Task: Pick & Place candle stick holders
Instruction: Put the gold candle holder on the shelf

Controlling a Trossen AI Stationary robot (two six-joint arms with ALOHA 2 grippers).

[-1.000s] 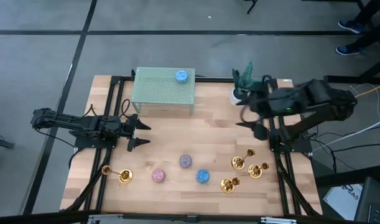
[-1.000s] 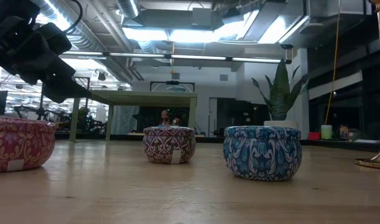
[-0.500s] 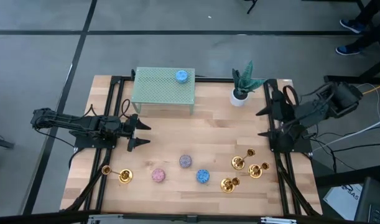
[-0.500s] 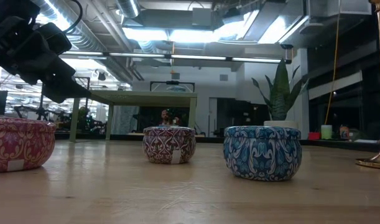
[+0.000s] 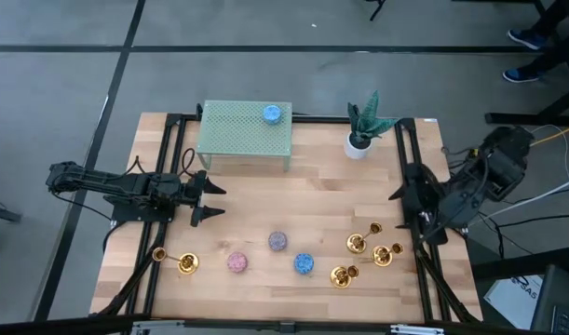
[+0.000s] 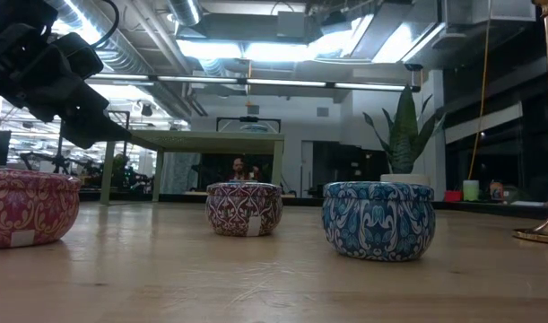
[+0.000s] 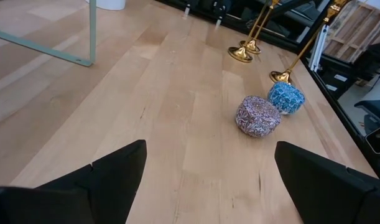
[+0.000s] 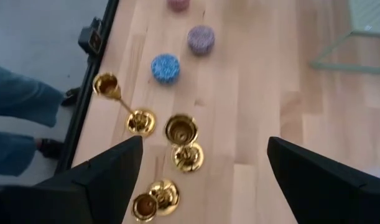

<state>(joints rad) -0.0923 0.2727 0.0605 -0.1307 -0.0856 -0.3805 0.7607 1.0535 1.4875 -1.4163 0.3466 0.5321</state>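
Swinging down the frame's right side since a second ago, the right gripper (image 5: 407, 212), fingers spread and empty, now hangs above three candle stick holders (image 5: 365, 252); left gripper (image 5: 209, 200) unmoved, spread.

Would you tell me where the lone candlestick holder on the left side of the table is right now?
In the high view, the lone holder stands upright near the table's front-left corner, left of the pink candle and in front of the left gripper.

No legible text, label, brand, number or sign anywhere in view except some partly legible letters on the white box at the high view's bottom right
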